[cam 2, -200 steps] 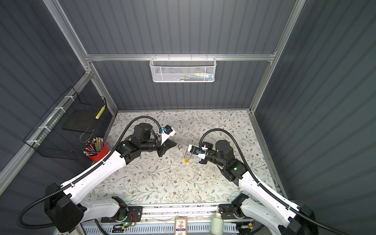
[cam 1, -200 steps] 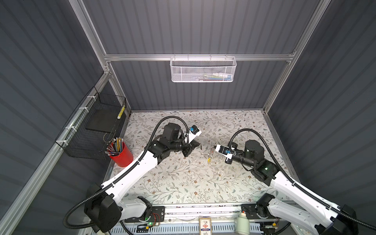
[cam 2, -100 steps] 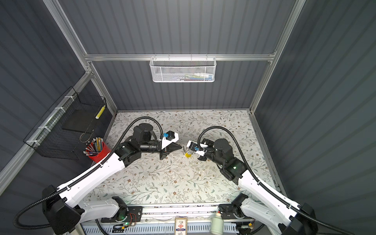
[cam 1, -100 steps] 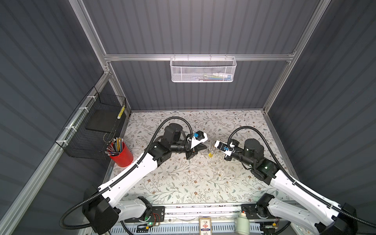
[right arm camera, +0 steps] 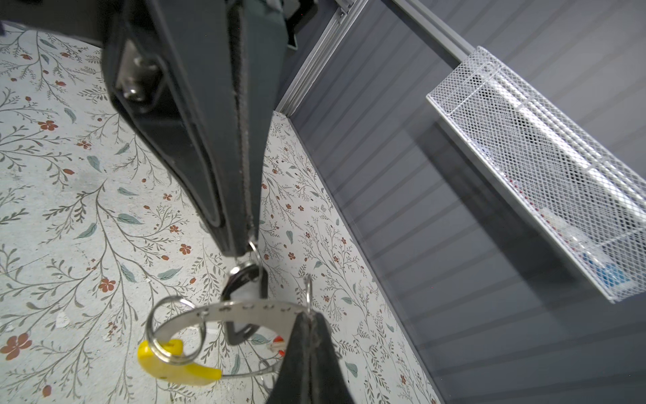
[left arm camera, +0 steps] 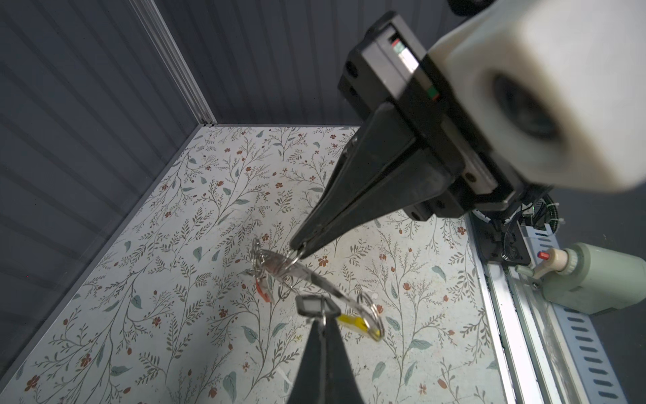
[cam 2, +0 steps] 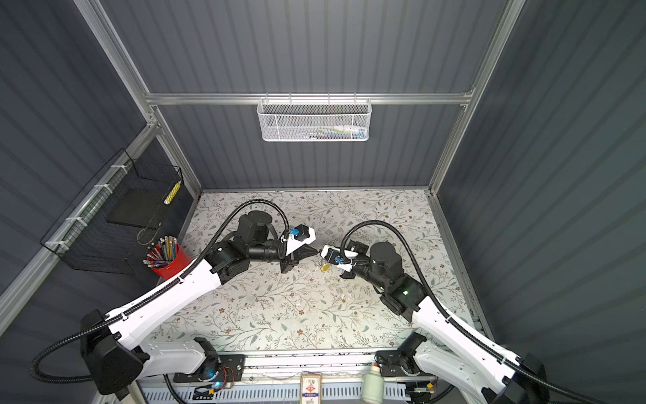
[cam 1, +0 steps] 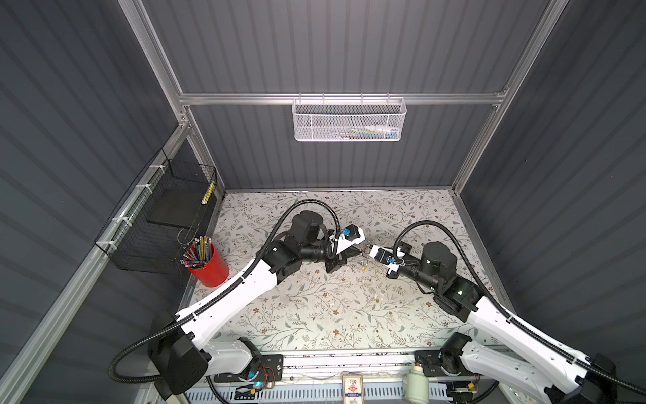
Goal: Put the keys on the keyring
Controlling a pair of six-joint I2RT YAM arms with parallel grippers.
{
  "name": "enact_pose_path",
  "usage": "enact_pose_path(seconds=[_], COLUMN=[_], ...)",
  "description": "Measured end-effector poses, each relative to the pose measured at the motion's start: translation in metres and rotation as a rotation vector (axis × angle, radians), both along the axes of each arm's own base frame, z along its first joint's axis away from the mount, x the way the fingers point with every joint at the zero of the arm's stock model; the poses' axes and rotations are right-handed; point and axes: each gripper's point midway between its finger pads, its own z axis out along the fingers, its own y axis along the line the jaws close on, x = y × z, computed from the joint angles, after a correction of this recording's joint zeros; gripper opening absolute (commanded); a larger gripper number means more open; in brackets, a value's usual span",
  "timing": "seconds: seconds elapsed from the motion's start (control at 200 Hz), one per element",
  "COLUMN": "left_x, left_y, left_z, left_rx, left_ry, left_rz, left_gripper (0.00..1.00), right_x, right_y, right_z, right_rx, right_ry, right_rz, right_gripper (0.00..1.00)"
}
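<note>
Above mid-worktop [cam 1: 314, 314]: keyring [right arm camera: 251, 309] in right pincer [right arm camera: 309, 316], key [left arm camera: 313, 304] in left pincer [left arm camera: 323, 320] beside it; cup [cam 1: 209, 266] at left edge, basket [cam 1: 349, 122] on rear wall.

Shows a floral-patterned table [cam 1: 314, 314] across the lower middle in both top views. Bears a red pencil cup [cam 1: 209, 267] upright at centre-left.

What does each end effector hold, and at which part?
Left end effector: the black-framed key tag, by its split ring. Right end effector: the keyring, at a small ring on its band.
</note>
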Motion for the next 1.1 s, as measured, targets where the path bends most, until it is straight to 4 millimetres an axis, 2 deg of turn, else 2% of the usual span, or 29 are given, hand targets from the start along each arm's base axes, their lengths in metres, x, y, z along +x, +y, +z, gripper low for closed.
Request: enact_pose_path(seconds=[0.23, 0.39, 0.595, 1.1], left_x=[0.002, 0.004, 0.001, -0.005], left_y=[0.007, 0.001, -0.008, -0.013], left_z=[-0.005, 0.001, -0.006, -0.002], left_rx=[0.042, 0.030, 0.039, 0.028], left_ry=[0.013, 0.014, 0.035, 0.031], left_rz=[0.037, 0.025, 0.001, -0.024], left_gripper=[0.00, 0.00, 0.00, 0.00], right_x=[-0.010, -0.012, -0.012, -0.010], right_y=[-0.003, -0.001, 0.001, 0.004], right_z=[-0.009, -0.008, -0.007, -0.011], right_rx=[0.001, 0.011, 0.026, 0.038], right_ry=[0.003, 0.007, 0.016, 0.048], right_rz=[0.022, 0.042, 0.044, 0.047], right_gripper=[0.00, 0.00, 0.00, 0.00])
